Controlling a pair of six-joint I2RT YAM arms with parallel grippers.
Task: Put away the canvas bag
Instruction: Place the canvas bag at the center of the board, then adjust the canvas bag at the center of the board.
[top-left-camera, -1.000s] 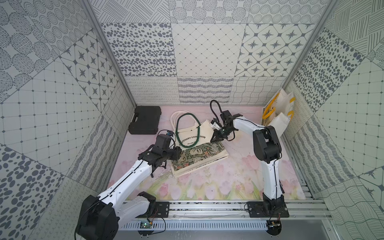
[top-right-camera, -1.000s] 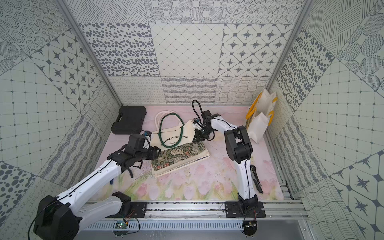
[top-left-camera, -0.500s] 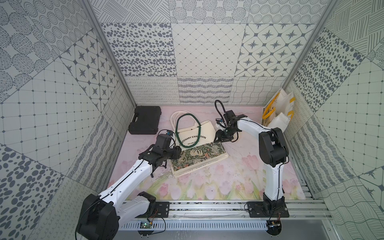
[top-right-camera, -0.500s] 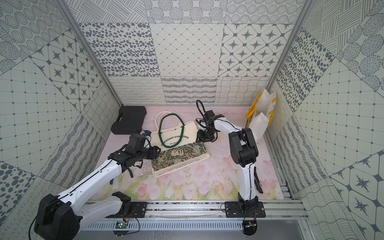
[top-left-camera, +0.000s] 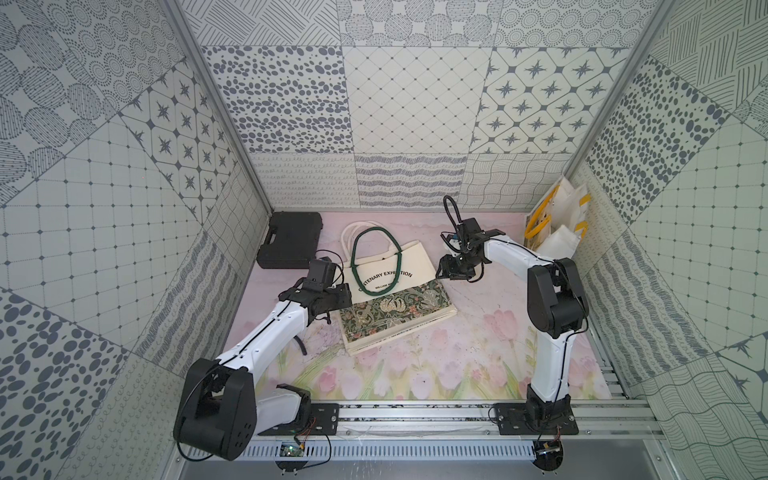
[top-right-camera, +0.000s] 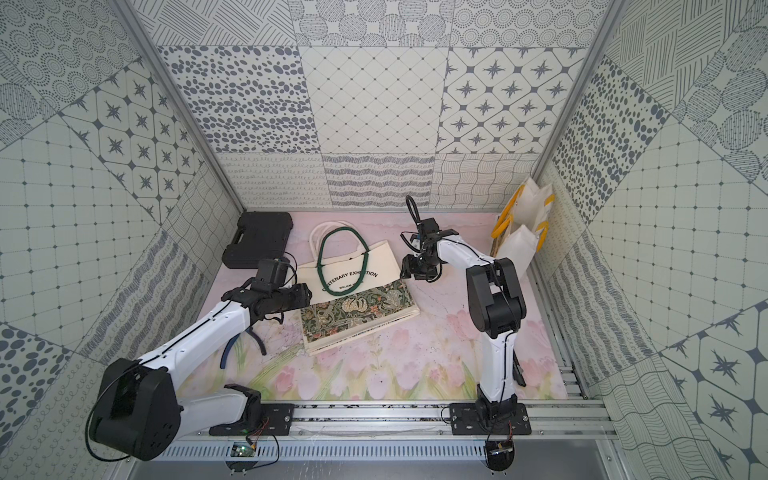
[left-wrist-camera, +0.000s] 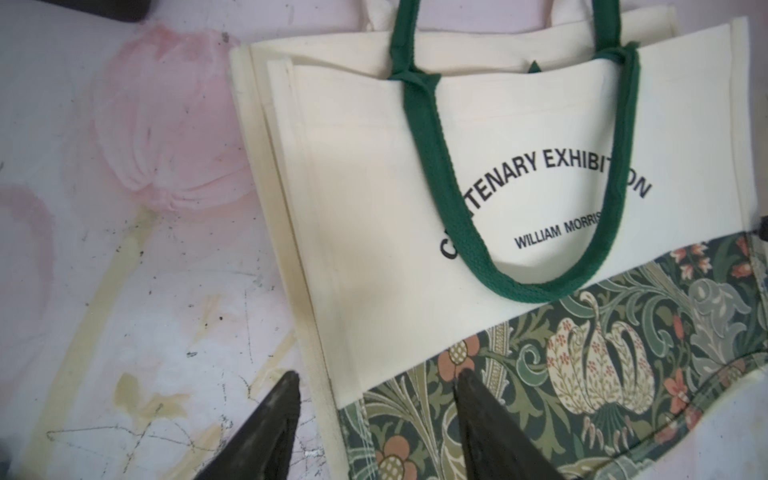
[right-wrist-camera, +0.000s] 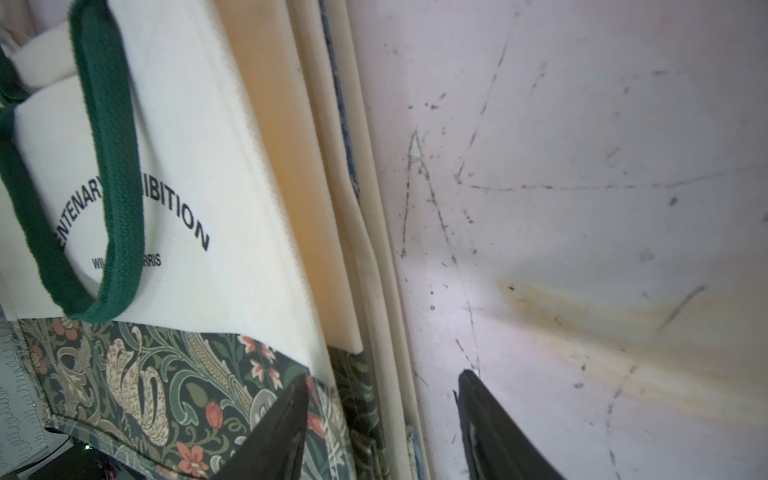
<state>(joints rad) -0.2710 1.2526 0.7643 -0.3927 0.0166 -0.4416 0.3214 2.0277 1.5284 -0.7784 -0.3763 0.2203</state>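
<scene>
Left wrist — left gripper (left-wrist-camera: 376, 374) straddles canvas bag (left-wrist-camera: 374, 187) edge.

A cream canvas bag (top-left-camera: 397, 297) with a dark floral lower band and black lettering is seen laid flat on the desk (top-left-camera: 478, 332), near the centre of both top views. Its green handle (left-wrist-camera: 432, 166) is folded over the front.
</scene>
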